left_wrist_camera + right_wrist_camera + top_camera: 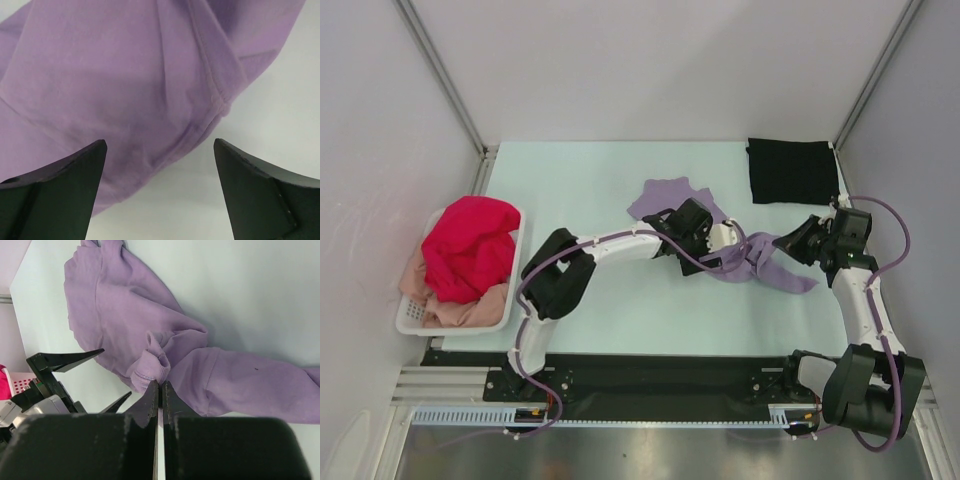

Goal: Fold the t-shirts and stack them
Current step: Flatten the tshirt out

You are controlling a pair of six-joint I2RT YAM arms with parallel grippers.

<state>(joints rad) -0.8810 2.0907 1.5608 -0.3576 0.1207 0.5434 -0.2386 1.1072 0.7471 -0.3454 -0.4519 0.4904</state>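
Four t-shirts are in view. One lavender t-shirt (665,198) lies crumpled in the middle of the worktop (620,310). One black t-shirt (792,170) sits folded square at the far right. One magenta-red t-shirt (470,245) and one peach-pink t-shirt (460,312) fill the single white basket (415,312) at the left. Of the two end effectors, the left end effector (160,142) hangs wide open over the lavender cloth, and the right end effector (160,387) is closed tight, pinching a bunched fold of it.
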